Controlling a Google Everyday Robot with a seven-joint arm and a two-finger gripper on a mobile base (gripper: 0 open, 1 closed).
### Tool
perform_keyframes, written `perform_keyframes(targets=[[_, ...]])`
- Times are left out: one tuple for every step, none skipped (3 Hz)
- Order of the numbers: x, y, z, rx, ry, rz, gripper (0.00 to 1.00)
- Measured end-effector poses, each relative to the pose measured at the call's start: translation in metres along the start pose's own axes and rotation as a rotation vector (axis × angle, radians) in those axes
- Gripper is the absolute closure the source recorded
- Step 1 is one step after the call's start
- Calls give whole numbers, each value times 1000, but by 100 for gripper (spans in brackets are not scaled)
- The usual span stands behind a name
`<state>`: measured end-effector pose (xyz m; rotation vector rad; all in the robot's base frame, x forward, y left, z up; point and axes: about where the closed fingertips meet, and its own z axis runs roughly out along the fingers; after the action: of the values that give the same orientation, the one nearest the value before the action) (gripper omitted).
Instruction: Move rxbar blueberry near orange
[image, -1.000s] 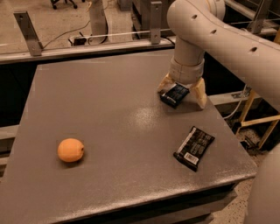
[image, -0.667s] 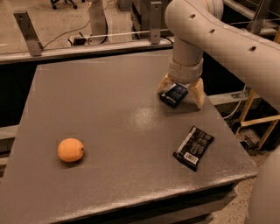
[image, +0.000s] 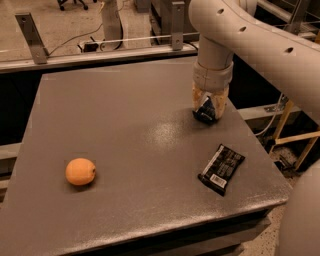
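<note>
- Front left on the flat dark grey worktop (image: 125, 100): round matte orange fruit (image: 80, 171), well apart from the rest.
- Right rear: tan two-finger pincer (image: 209, 113), pointing straight down off the pale arm (image: 250, 35), pinching the small navy-wrapped rxbar blueberry (image: 205, 110), tilted, low over the worktop.
- Front right: longer black-wrapped bar (image: 221, 169), flat, probably clear of the leftward, frontward carry.
</note>
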<state>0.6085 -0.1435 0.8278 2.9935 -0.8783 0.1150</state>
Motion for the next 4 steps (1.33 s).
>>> perform_keyframes(targets=[[-23, -27, -21, 138, -68, -8, 100], [-65, -49, -52, 271, -139, -79, 100], [-129, -50, -80, 349, -182, -225, 100], [-193, -36, -75, 340, -199, -371, 100]])
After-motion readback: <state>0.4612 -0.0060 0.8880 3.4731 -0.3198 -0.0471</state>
